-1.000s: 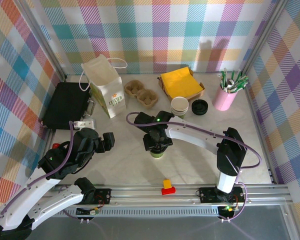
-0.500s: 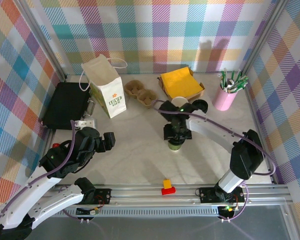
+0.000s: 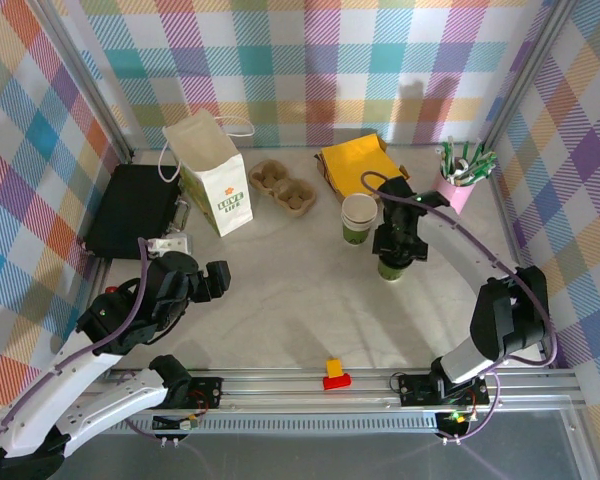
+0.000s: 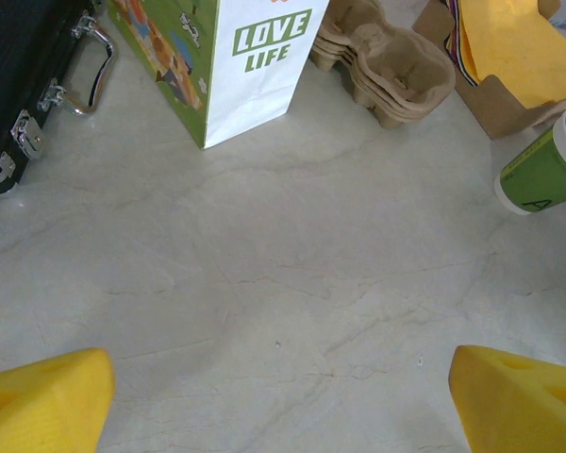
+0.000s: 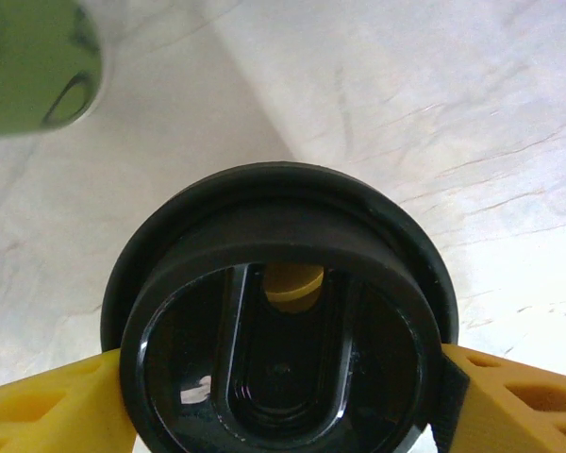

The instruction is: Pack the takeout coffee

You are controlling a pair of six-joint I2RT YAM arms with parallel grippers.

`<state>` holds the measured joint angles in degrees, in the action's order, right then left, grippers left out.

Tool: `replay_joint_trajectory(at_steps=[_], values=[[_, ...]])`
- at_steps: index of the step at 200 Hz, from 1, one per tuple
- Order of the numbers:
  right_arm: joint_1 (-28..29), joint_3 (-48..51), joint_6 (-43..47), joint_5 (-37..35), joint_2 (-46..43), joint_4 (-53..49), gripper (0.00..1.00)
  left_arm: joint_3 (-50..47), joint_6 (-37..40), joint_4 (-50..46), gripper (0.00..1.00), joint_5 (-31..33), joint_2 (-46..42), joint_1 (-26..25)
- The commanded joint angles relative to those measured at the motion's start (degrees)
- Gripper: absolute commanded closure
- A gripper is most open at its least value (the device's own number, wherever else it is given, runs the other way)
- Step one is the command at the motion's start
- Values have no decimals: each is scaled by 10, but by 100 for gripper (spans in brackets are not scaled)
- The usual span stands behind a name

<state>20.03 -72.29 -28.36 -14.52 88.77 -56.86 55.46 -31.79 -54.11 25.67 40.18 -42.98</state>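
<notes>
Right gripper (image 3: 393, 252) clasps the lidded coffee (image 3: 389, 271) toward the tabletop's far-right corner; left gripper (image 4: 283, 396) gapes wide.

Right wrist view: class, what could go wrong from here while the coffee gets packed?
The right hand grips the green paper cup with the black lid by that lid; it might pop off or slip. The open cream-and-green paper cup stands close beside it and could be knocked over.

Middle tabletop (image 3: 280, 270) lies open; white bag (image 3: 215, 185) and black case (image 3: 130, 210) crowd far-left.
</notes>
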Motion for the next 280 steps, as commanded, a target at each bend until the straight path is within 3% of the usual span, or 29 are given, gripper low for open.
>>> replay_joint_trajectory(at_steps=[1, 65, 133, 237, 280], values=[[-43, 11, 37, -19, 8, 4, 23, 22, -8, -18, 9, 12, -1, 5], [-157, -13, 70, -7, 44, 42, 23, 26, -17, -37, 9, 17, -10, 5], [-227, -62, 89, -9, 89, 62, 22, 27, -22, -51, 9, 22, -22, 5], [-256, -104, 89, -3, 121, 62, 19, 27, -29, -55, 9, 21, -22, 5], [-256, -119, 88, 11, 106, 48, 10, 27, -30, -53, 9, 19, -21, 4]])
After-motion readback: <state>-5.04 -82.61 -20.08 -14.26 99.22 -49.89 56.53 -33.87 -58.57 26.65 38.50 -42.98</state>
